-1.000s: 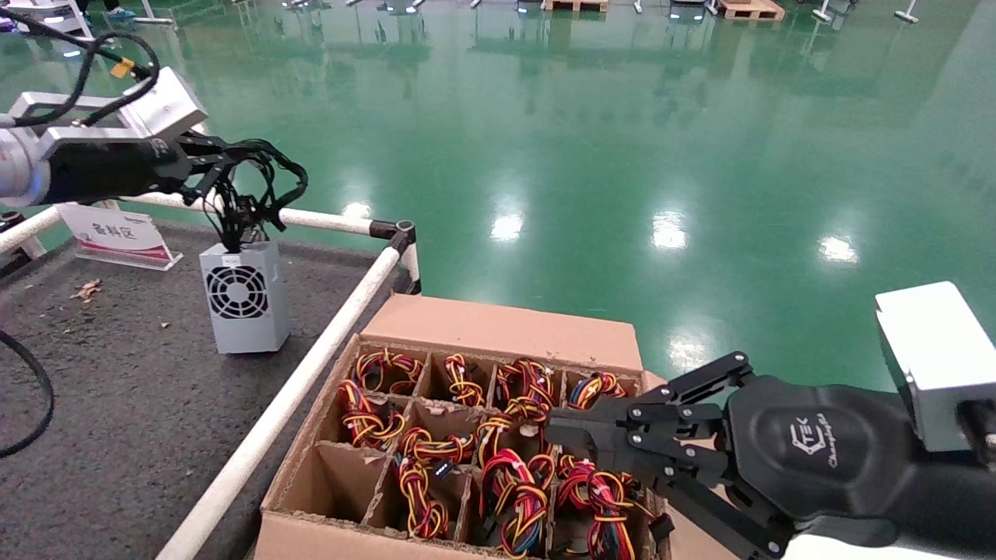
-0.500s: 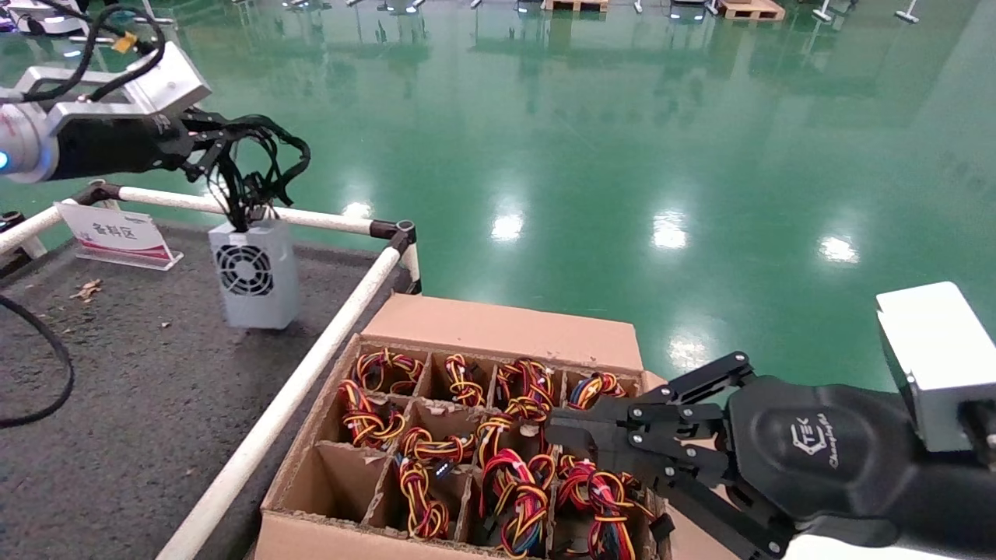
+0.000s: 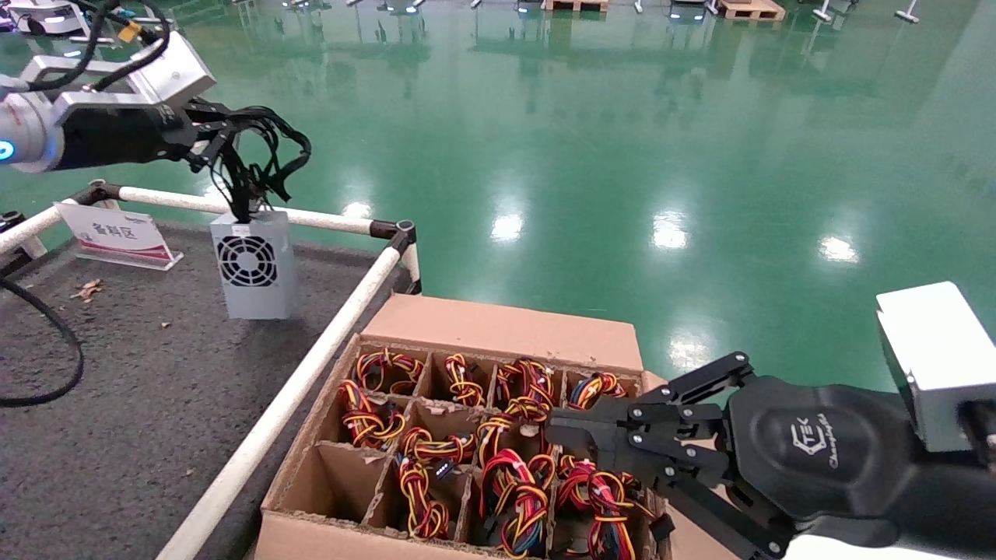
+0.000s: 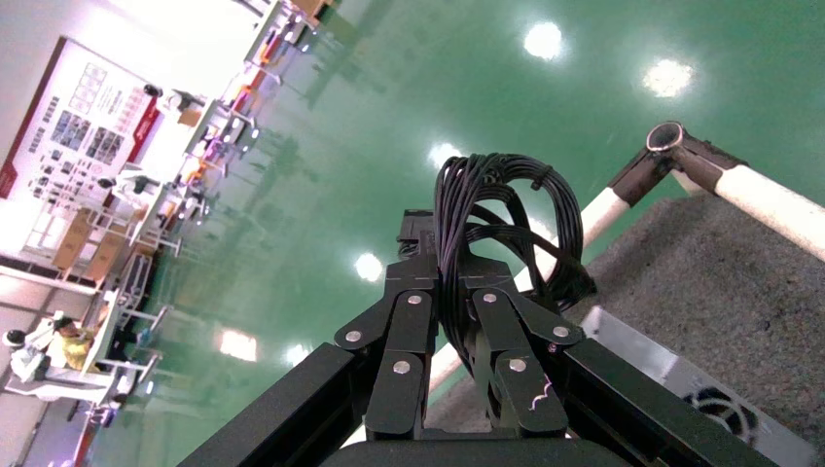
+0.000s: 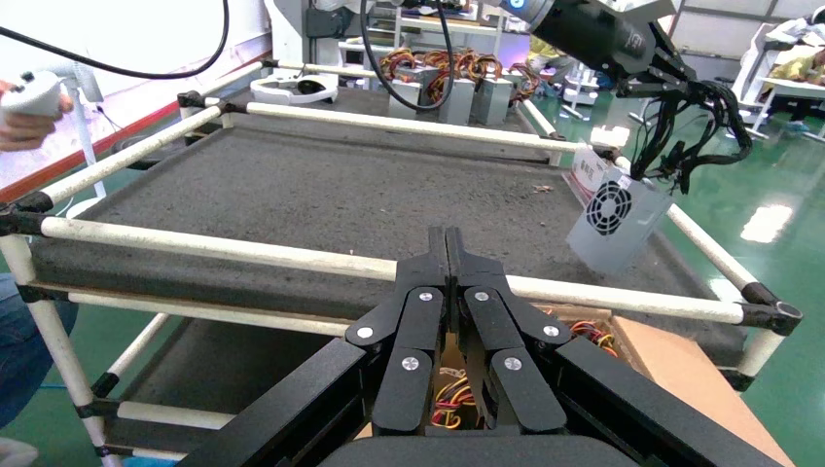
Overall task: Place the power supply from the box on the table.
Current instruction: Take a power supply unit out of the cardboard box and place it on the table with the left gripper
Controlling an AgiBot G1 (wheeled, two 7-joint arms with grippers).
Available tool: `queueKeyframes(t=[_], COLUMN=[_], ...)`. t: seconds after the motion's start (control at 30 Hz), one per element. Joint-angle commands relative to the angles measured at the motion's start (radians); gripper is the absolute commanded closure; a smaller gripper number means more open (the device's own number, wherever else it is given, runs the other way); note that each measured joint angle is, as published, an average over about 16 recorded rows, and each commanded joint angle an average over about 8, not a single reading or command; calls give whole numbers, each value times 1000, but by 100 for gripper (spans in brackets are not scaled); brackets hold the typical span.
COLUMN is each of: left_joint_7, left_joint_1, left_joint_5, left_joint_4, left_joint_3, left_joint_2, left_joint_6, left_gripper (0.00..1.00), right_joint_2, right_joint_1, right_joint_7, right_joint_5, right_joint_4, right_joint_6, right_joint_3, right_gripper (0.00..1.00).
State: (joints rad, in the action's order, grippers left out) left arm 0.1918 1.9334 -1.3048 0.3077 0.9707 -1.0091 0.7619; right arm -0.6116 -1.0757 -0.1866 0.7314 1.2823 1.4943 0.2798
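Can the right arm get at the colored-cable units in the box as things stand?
Probably yes. The right gripper hangs shut just above the box, whose flaps are folded out with its cells open from above. The left gripper is off over the table, shut on the power supply cables, so nothing blocks it.

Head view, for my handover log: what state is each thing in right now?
power supply: hanging tilted by its black cables, over the table.
left tool: shut on the cables.
right tool: shut, empty, over the box.
box: open, most cells filled, the near-left cell empty.
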Motion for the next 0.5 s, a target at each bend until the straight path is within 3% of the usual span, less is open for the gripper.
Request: queueKeyframes(t=[0.03, 0.5], left_joint_7=[9, 60], left_joint_1=[-3, -35], left_joint_5=[3, 27], left_joint_4=[-10, -79], left_joint_3=[0, -16], left_joint_2=[-5, -5], left_joint_6=[1, 15], left_gripper=[100, 100], right_joint_2=[0, 0], right_joint_1=[0, 0], right_joint_7=[0, 0], right_joint_5=[0, 0], right_joint_4=[0, 0], right_joint_6=[0, 0], right_joint_3=[0, 0], right_gripper=[100, 100])
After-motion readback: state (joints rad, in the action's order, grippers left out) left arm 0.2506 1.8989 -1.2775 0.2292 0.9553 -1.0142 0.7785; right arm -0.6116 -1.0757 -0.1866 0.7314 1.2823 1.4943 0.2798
